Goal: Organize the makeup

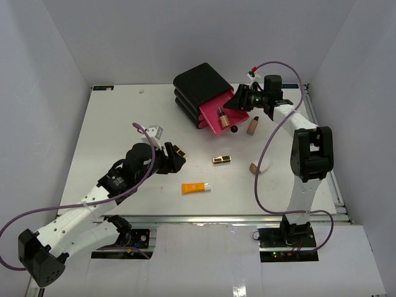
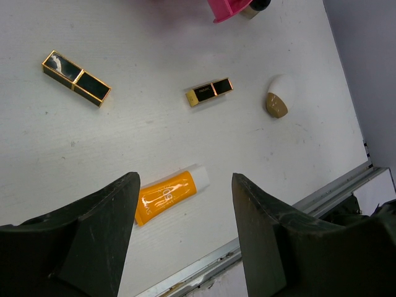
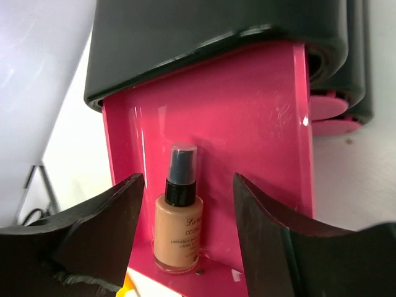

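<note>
On the white bench (image 1: 111, 136), the black three-drawer box (image 1: 198, 86) stands at upper centre of the top view with one pink drawer (image 3: 260, 124) pulled out. The right jaws are apart, framing the tan pump-topped foundation bottle (image 3: 178, 229) that rests in that drawer. They should draw straight back, touching neither bottle nor drawer wall. The left jaws, also apart, show the orange tube with white cap (image 2: 167, 195) between them, low in the left wrist view.
</note>
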`<state>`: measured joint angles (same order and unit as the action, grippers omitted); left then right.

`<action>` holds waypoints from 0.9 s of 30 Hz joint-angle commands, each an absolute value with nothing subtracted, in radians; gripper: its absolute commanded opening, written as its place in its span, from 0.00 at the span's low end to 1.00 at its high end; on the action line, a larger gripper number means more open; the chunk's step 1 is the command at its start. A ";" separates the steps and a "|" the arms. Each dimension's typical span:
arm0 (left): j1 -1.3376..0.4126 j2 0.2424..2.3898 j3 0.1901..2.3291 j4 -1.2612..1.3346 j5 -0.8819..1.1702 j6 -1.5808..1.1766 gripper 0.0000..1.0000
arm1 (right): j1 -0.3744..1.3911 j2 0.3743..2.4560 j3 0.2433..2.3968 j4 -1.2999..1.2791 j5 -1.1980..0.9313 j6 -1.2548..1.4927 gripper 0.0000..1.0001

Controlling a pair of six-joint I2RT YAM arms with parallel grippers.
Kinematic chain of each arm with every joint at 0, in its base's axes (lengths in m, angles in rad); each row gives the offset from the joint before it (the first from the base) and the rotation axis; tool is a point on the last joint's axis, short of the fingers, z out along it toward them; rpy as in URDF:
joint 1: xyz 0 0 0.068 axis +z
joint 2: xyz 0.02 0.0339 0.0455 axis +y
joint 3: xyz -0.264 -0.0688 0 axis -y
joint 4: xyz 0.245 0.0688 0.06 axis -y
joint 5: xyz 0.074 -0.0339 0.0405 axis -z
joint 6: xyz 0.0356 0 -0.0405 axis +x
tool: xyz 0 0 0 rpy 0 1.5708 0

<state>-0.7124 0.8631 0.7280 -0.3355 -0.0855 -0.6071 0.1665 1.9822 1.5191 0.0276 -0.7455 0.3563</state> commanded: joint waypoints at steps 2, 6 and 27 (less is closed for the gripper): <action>-0.710 0.868 0.780 -0.329 -0.067 -0.566 0.74 | 0.158 1.799 1.581 -0.061 -0.710 0.137 0.66; -0.709 0.886 0.817 -0.335 -0.065 -0.514 0.77 | 0.133 1.681 1.498 -0.123 -0.643 0.047 0.66; -0.706 0.983 0.880 -0.351 -0.267 -0.166 0.98 | 0.060 1.779 1.279 -0.230 -0.138 0.261 0.73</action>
